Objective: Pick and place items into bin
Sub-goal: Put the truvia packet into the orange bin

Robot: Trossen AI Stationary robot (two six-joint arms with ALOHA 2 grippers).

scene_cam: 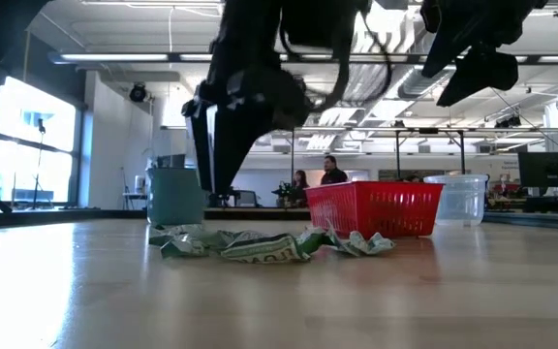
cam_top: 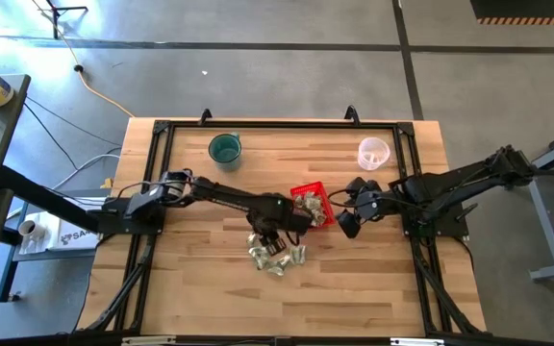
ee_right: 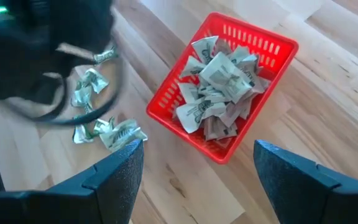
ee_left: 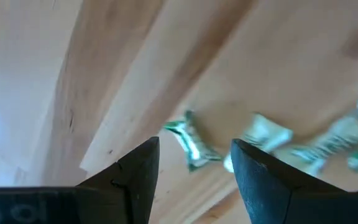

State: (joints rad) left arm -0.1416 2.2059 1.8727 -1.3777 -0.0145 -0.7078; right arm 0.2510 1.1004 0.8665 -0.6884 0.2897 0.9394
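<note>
Wooden table (cam_top: 190, 288): left arm (cam_top: 229, 197) partly hides the items (cam_top: 279, 256).

An open lab or workshop — concrete floor (cam_top: 287, 67), exposed ceiling ducts (scene_cam: 376, 92), monitor-laden desks (scene_cam: 550, 179) behind.

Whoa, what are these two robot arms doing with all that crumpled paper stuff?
They are clearing crumpled green-and-white wrappers off the wooden table into a small red basket, which already holds a heap of them. The left pincer hangs open just above the wrappers left on the table, holding nothing. The right pincer waits open above and beside the basket, also empty. A teal cup and a clear cup stand unused.
</note>
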